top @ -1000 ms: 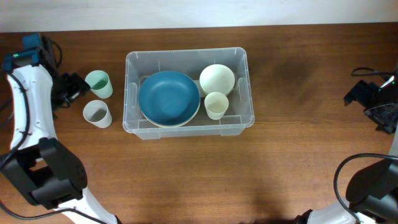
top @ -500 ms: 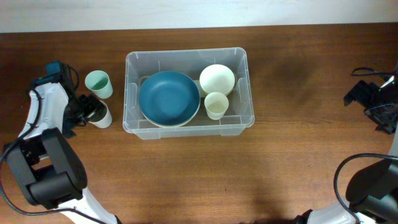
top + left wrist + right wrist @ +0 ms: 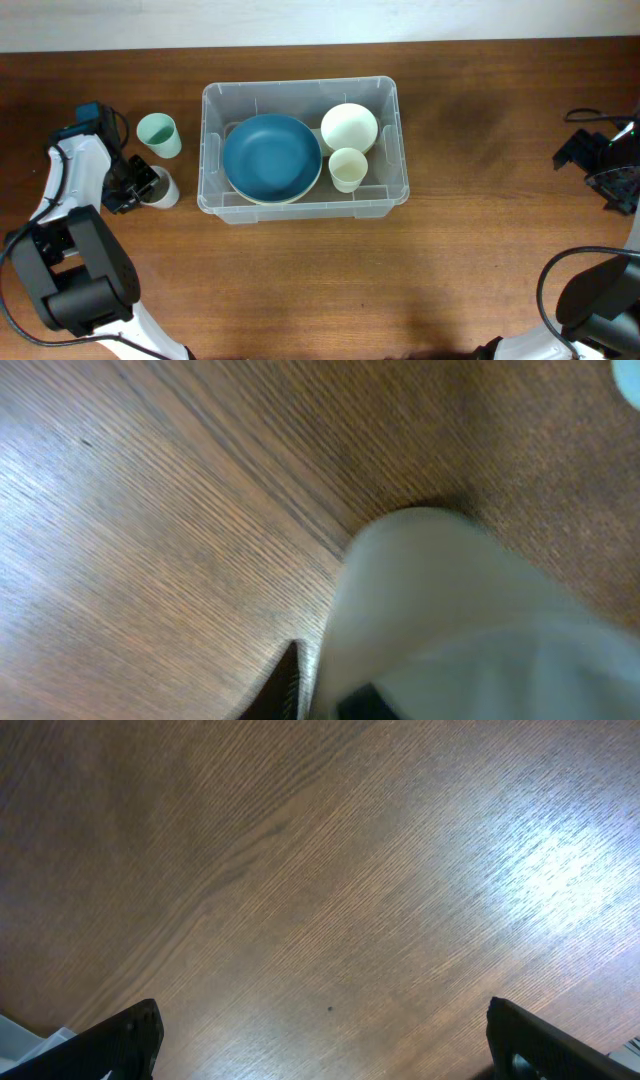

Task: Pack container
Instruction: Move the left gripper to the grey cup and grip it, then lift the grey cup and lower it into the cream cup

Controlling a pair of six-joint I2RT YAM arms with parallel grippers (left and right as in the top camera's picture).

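The container (image 3: 300, 88), a large clear plastic bin, stands at mid-table in the overhead view. Inside it are a blue bowl (image 3: 272, 157), a cream bowl (image 3: 349, 127) and a small cream cup (image 3: 347, 168). To its left stand a mint green cup (image 3: 158, 133) and a pale grey cup (image 3: 162, 189). My left gripper (image 3: 146, 184) is shut on the grey cup's (image 3: 450, 610) wall, one finger (image 3: 285, 682) outside and the other inside the rim. My right gripper (image 3: 600, 160) stands open over bare wood at the far right, its fingertips (image 3: 125, 1040) wide apart.
Both cups stand close to the bin's left wall (image 3: 204, 150). The wooden table (image 3: 320, 290) runs to a pale wall along the far edge. Both arm bases occupy the front corners.
My left gripper moved from beside the green cup towards the front to the grey cup and shut on its rim. The right arm has not moved.
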